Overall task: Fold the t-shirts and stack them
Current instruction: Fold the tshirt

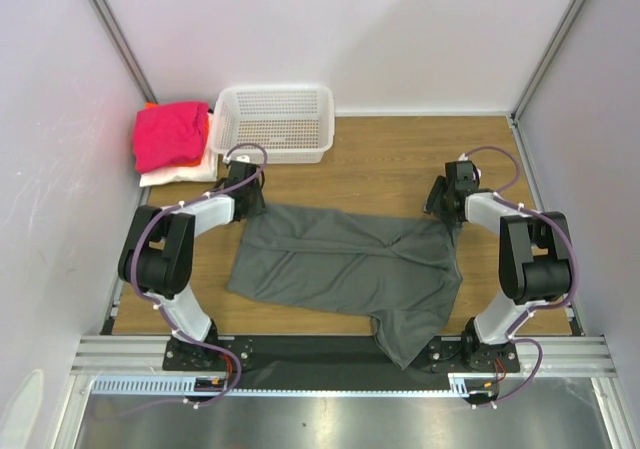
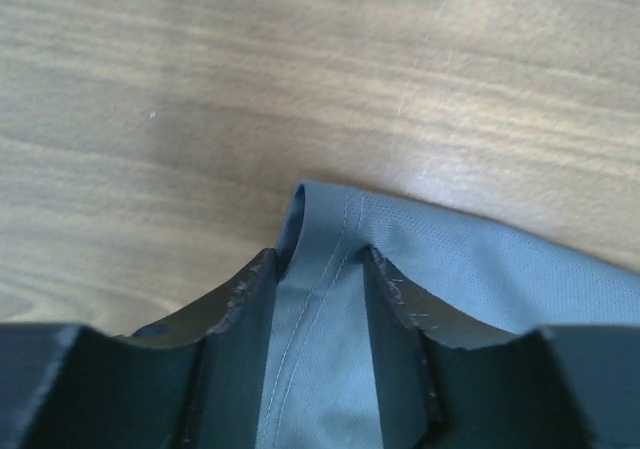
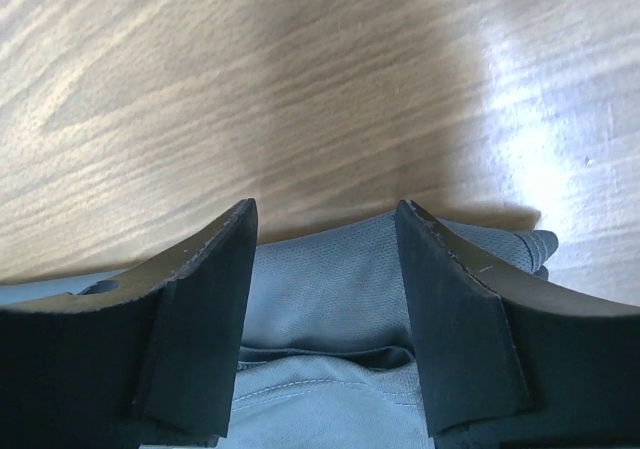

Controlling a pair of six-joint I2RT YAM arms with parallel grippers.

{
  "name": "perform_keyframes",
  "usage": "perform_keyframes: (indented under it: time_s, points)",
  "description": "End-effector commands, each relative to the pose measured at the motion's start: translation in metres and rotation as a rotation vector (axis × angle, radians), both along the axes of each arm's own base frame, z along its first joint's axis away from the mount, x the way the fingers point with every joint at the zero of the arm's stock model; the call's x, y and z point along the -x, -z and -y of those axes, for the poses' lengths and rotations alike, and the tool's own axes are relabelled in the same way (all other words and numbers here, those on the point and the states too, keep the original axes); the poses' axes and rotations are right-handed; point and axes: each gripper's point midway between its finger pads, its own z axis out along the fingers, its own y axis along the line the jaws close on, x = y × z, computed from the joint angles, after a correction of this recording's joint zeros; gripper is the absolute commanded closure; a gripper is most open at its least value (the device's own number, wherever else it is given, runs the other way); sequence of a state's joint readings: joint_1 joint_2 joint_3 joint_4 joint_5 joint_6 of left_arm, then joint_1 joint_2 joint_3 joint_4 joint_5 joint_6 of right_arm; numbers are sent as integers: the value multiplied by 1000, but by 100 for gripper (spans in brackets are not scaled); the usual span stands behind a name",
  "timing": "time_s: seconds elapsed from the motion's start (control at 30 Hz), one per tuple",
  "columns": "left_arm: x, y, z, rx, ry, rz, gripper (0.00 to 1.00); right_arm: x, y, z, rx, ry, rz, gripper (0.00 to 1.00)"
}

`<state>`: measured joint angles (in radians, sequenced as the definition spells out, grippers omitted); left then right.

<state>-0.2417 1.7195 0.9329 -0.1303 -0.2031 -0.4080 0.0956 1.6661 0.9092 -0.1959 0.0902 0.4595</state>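
Taking the far wall as twelve o'clock, the dark grey t-shirt lies spread across the middle of the wooden table. Its long side runs from nine to three. One part trails off the near edge at about five o'clock, over the dark strip by the right arm's base.

The left gripper is down on the shirt's far-left corner, at about ten o'clock. From its wrist view, its fingers stand apart with the stitched hem lying in the gap between them, and the cloth's edge curls up against one finger. The right gripper sits at the far-right corner, at about two o'clock. Its fingers are set wider apart, with a bunched fold of grey cloth between them and bare wood just beyond.

Off at eleven o'clock, against the back wall, stands a white mesh basket. The left gripper is just in front of its near rim, so there is little room behind that corner. Touching the basket's left side, at ten o'clock in the corner, is a small pile. It has a magenta t-shirt on top, an orange t-shirt showing as a sliver at its edge, and a white t-shirt at the bottom. The left arm's elbow hangs just in front of that pile.
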Motion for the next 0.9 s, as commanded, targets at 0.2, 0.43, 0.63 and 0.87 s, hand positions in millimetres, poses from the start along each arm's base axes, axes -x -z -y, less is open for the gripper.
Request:
perform_keyframes:
  time_s: [0.2,0.43,0.63,0.87]
  points:
    - [-29,-15,-5,-14,-50,71,82,-20,-2,6,9,2,32,46]
    - [-34,-15,-22,30,-129,76,100,-30,3,10,2,9,24,58]
    - [-33,-14,-22,41,-122,73,100,-51,-3,6,-1,-30,56,67]
    - [-43,-20,-18,48,-106,100,97,-92,-7,-2,9,-104,90,69]
